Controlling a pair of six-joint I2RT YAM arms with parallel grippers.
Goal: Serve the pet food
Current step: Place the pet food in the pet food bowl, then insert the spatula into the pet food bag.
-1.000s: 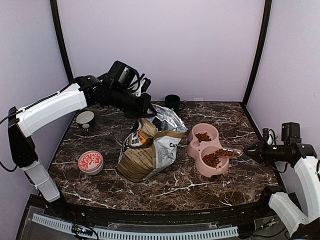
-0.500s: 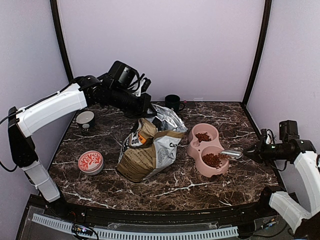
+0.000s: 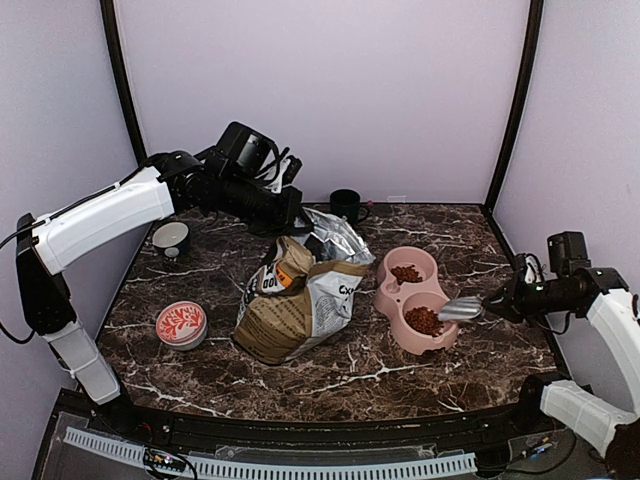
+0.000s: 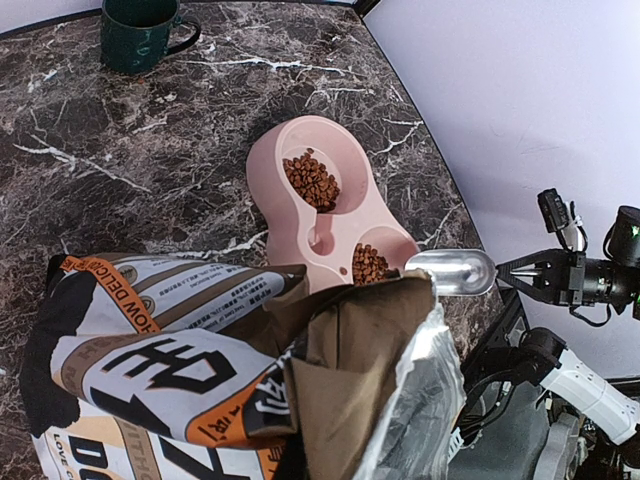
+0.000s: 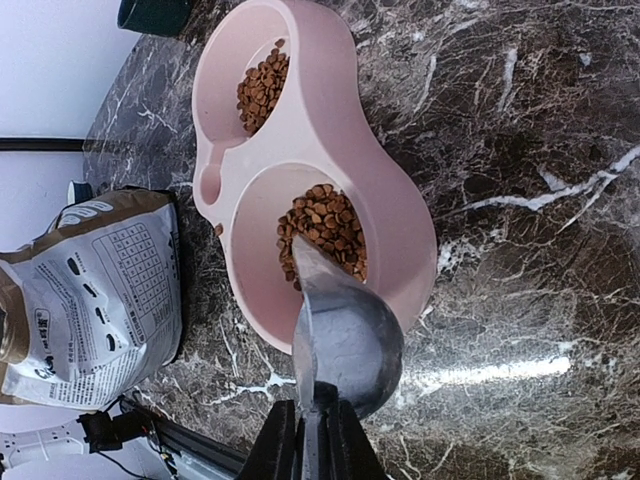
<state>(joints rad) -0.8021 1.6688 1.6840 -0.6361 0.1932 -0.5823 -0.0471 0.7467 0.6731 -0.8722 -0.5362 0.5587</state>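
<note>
Pet food [image 5: 325, 235] sits in both wells of the pink double bowl [image 5: 400, 225], right of centre on the tabletop [image 3: 400, 372]. The near well holds the fuller heap, the far well a smaller one. Any more inside the bag isn't visible.

The metal scoop [image 5: 347, 345] hangs w/ its lip over the near heap, tipped down toward it. It looks empty, so I judge the pour into that well is done or nearly so. The right gripper [image 5: 312, 428] is clenched on the scoop's thin handle, reaching in from the right edge. That prob. lets the scoop clear the rim w/o the arm crossing the bag.

The bag [image 3: 300, 300] slumps just left of the bowl, mouth turned far-right toward it. The left gripper [image 3: 292, 212] is closed tight at the bag's foil top edge. It's apparently pinching the edge up to keep the mouth open & stop the bag flopping. Its fingers don't show in its own wrist view.

The surface is dark marble-pattern w/ white veins, glossy enough to reflect light near the bowl.

- A dark green mug [image 3: 346, 204] stands at the far edge behind the bag.
- A small dark bowl [image 3: 171, 238] is far left.
- A red-patterned bowl [image 3: 181, 324] is near left, well apart from the action.

Pale lilac walls close in on 3 sides, w/ black posts at the far corners.
</note>
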